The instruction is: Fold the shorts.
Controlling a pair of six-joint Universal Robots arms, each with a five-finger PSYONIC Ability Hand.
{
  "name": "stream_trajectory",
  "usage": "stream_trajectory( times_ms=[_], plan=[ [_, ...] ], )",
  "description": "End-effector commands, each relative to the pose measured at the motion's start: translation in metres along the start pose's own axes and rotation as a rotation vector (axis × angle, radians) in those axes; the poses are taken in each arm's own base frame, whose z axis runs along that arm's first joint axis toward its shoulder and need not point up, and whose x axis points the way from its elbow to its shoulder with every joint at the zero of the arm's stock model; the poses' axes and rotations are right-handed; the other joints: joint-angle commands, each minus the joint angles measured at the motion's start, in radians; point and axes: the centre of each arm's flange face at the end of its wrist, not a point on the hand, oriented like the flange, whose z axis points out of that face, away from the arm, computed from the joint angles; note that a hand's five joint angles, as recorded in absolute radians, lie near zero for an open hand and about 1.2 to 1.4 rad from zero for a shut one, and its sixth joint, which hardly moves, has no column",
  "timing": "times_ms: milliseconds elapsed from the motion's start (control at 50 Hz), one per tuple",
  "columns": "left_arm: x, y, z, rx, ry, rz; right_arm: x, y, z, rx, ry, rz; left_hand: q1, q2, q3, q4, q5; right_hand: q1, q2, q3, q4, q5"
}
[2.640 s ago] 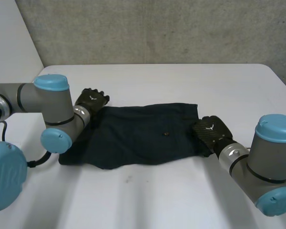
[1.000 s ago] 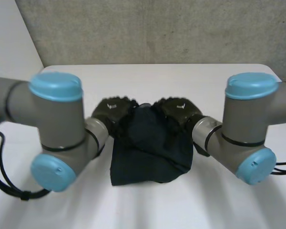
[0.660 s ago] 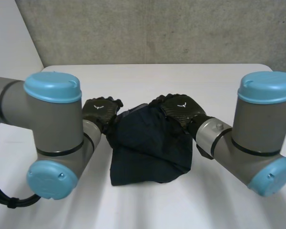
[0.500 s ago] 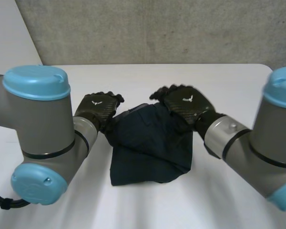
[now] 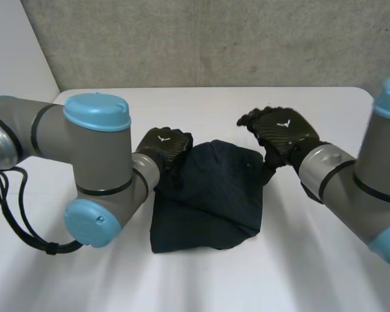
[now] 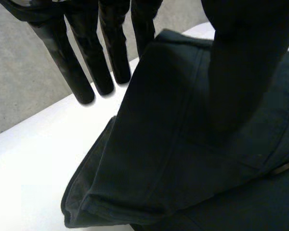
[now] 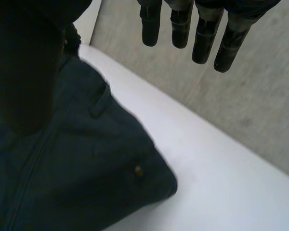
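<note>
One pair of dark shorts lies on one white table. There are two robot arms, the left arm and the right arm, and two black hands, the left hand and the right hand. One grey wall stands behind.

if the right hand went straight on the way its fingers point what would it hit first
Nothing close: the right hand points past the corner of the shorts, so probably the table, or the grey wall behind it; depth is unclear.
</note>
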Motion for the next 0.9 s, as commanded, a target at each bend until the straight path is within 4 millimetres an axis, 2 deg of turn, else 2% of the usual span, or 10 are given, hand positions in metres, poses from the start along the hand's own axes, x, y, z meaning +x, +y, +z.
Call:
stream_trajectory(
  times_ms=[20, 80, 160, 300, 380, 480, 660, 720, 860, 900],
  plan=[
    [0.006, 0.007, -0.005, -0.027, 0.008, 0.018, 0.004, 0.021, 0.031, -0.102, -0.018, 0.034, 0.398, 0.400, 0.403, 0.399, 0.402, -0.007, -0.042, -0.041, -0.058, -0.059],
    [0.011, 0.007, -0.021, -0.037, 0.023, 0.025, 0.004, 0.020, 0.037, -0.111, -0.030, 0.055, 0.395, 0.397, 0.400, 0.396, 0.400, -0.007, -0.042, -0.041, -0.058, -0.059],
    [0.007, 0.011, -0.045, -0.038, 0.020, 0.021, -0.001, 0.011, 0.045, -0.108, -0.114, 0.142, 0.374, 0.377, 0.380, 0.376, 0.379, -0.007, -0.042, -0.041, -0.058, -0.059],
    [0.007, 0.028, -0.066, -0.008, 0.010, 0.023, -0.013, 0.013, 0.053, -0.166, -0.241, 0.233, 0.325, 0.327, 0.330, 0.326, 0.329, -0.007, -0.042, -0.041, -0.058, -0.059],
    [0.007, 0.038, -0.075, 0.016, 0.003, 0.075, -0.019, 0.023, 0.056, -0.215, -0.284, 0.254, 0.243, 0.245, 0.248, 0.244, 0.247, -0.007, -0.042, -0.041, -0.058, -0.059],
    [0.003, 0.050, -0.077, -0.011, -0.011, 0.160, -0.021, 0.031, 0.061, -0.233, -0.283, 0.257, 0.175, 0.177, 0.180, 0.176, 0.179, -0.007, -0.042, -0.041, -0.058, -0.059],
    [-0.010, 0.061, -0.085, -0.059, -0.045, 0.205, -0.042, 0.042, 0.066, -0.256, -0.328, 0.232, 0.113, 0.115, 0.118, 0.115, 0.118, -0.007, -0.042, -0.041, -0.058, -0.059],
    [-0.017, 0.060, -0.085, -0.058, -0.066, 0.197, -0.043, 0.038, 0.063, -0.247, -0.331, 0.228, 0.113, 0.115, 0.118, 0.115, 0.118, -0.007, -0.042, -0.041, -0.058, -0.059],
    [-0.020, 0.052, -0.082, -0.032, -0.074, 0.195, -0.034, 0.005, 0.042, -0.139, -0.300, 0.196, 0.122, 0.124, 0.127, 0.123, 0.126, -0.007, -0.042, -0.041, -0.058, -0.059],
    [-0.022, 0.044, -0.079, -0.002, -0.075, 0.194, -0.031, -0.004, 0.034, -0.099, -0.289, 0.181, 0.128, 0.130, 0.133, 0.129, 0.132, -0.007, -0.042, -0.041, -0.058, -0.059]
  ],
)
